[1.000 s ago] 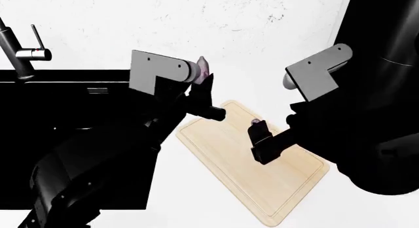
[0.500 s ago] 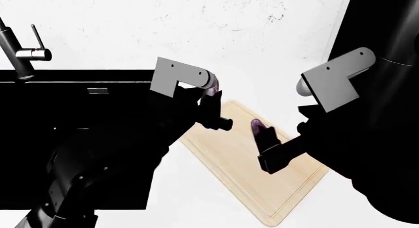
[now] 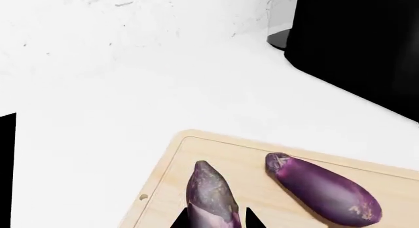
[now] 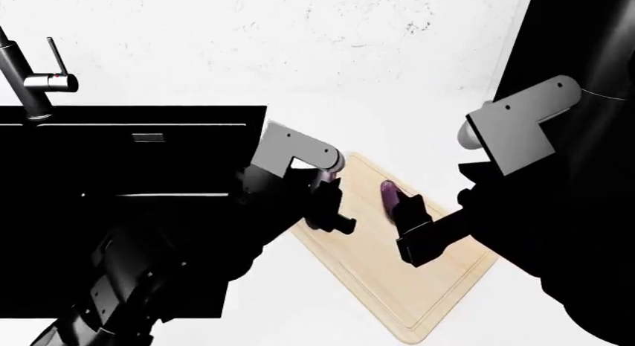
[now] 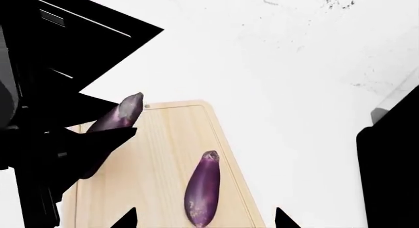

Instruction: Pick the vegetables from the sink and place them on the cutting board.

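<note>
The left gripper point(image 4: 332, 212) is closed around one eggplant point(image 3: 211, 198) and holds it just above the cutting board point(image 4: 436, 301), near the board's 10 o'clock corner in the head view. The second eggplant point(image 5: 201, 189) lies flat on the board (nothing grips it). The right gripper point(image 5: 203, 220) stands wide apart over it. The sink point(image 4: 119, 160) is at 9 o'clock.

Two glossy dark-purple eggplants: one point(image 3: 322, 190) lies flat and free on the pale wooden cutting board point(image 3: 164, 189) beside the black sink point(image 4: 119, 160), while the other point(image 3: 211, 198), tapered end up and tilted, is held over the board's sink-side corner in the left gripper point(image 4: 332, 212).
</note>
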Available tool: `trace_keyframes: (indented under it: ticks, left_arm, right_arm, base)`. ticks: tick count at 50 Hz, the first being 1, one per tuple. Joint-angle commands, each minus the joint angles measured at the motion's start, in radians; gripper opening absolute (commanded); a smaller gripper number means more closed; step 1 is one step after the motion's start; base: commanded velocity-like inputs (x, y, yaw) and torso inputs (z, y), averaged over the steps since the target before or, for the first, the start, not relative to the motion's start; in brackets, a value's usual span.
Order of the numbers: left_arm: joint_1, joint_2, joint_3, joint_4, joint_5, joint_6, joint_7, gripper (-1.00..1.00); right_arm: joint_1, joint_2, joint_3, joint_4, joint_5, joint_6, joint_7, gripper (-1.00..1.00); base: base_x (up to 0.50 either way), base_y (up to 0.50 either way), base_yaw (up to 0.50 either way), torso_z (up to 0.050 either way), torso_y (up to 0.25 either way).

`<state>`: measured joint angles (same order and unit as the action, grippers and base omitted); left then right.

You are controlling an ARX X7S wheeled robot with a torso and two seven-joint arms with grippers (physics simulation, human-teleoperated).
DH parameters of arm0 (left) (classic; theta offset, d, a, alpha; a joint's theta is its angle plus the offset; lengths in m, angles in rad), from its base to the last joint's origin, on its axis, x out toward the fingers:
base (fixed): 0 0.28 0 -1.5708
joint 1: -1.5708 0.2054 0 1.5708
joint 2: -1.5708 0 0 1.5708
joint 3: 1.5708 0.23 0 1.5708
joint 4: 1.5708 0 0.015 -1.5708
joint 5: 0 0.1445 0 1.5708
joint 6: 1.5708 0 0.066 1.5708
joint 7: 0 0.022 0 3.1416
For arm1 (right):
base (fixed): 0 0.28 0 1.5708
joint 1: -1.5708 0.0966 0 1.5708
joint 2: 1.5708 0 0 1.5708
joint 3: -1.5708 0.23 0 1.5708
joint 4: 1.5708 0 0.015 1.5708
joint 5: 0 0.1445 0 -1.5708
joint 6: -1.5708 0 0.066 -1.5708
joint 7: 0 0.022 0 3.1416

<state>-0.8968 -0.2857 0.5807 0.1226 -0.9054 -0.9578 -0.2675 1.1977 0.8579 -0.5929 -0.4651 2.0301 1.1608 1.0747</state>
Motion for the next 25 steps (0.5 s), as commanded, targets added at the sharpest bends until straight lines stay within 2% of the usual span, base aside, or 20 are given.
trace_keyframes:
  ticks: [1,9,10,25]
  left_arm:
    - [0.0,0.001,0.022,-0.016,0.0,-0.005,0.0,-1.0]
    - [0.002,-0.002,0.03,-0.014,0.005,0.001,-0.001,-1.0]
    - [0.002,-0.003,0.031,-0.013,0.006,0.002,-0.002,1.0]
    - [-0.006,-0.007,0.019,0.009,0.0,0.008,-0.025,1.0]
  right_arm:
    - [-0.006,0.004,-0.002,0.0,-0.006,-0.006,-0.006,1.0]
    - [-0.008,0.003,-0.005,0.007,-0.015,-0.006,-0.015,1.0]
    - [-0.009,0.003,-0.005,0.008,-0.017,-0.006,-0.017,1.0]
    - [-0.005,0.0,-0.011,0.012,-0.021,-0.008,-0.025,1.0]
  base:
    - [0.0,0.0,0.0,0.0,0.0]
    - [0.0,0.0,0.0,0.0,0.0]
    - [0.0,0.0,0.0,0.0,0.0]
    - [0.0,0.0,0.0,0.0,0.0]
